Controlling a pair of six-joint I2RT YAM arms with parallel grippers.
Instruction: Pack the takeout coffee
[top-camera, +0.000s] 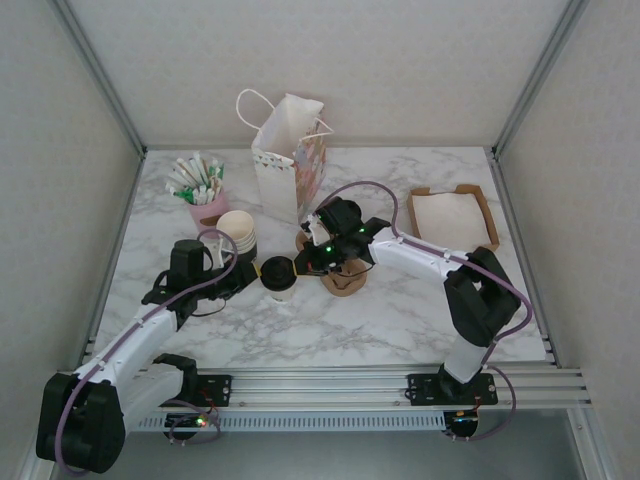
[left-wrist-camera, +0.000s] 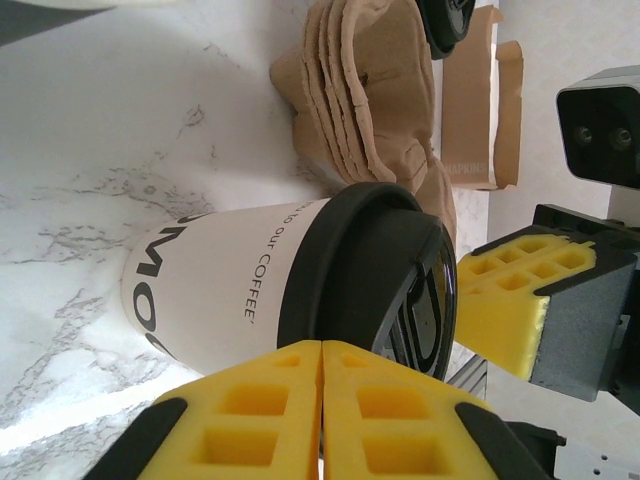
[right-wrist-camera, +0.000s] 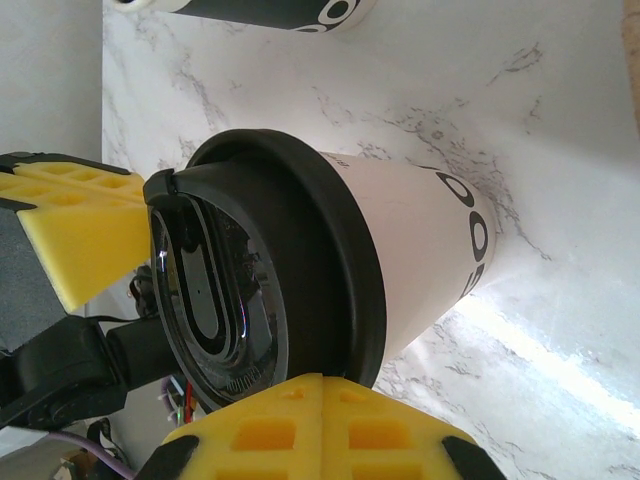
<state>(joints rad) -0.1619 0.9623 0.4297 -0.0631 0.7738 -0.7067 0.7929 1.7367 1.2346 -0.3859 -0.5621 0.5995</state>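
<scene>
- Top view: the coffee cup (top-camera: 278, 276) stands upright on the marble table (top-camera: 400, 310), black lid up, a little left of centre.
- Top view: the left gripper (top-camera: 252, 277) is at the cup's 9 o'clock and the right gripper (top-camera: 303, 264) at its 2 o'clock. The cup sits between them, with each gripper just beside it (contact is too small to judge from up here).
- Top view: a paper bag (top-camera: 288, 150) stands at the cup's 12 o'clock. A stack of lidless cups (top-camera: 238, 232) is near at 10 o'clock, and a pink cup of sticks (top-camera: 205, 195) stands farther out the same way.
- Top view: brown cardboard pieces (top-camera: 347, 285) lie at the cup's 3 o'clock under the right arm. A cardboard tray (top-camera: 489, 220) of white napkins rests well apart at 2 o'clock.
- Left wrist view: the left gripper's two yellow pads (left-wrist-camera: 260, 410) meet with no gap and clamp nothing. The cup is just past their tips at 12 o'clock (it looks sideways here), showing its white wall, dark print and black lid. A yellow pad of the right gripper sits by the lid rim at 3 o'clock.
- Right wrist view: the right gripper's pads (right-wrist-camera: 390, 440) are likewise pressed together and hold nothing. The lidded cup is just beyond them at 12 o'clock, and the left gripper's pad is at the lid's 9 o'clock (whether it touches, I cannot tell).
</scene>
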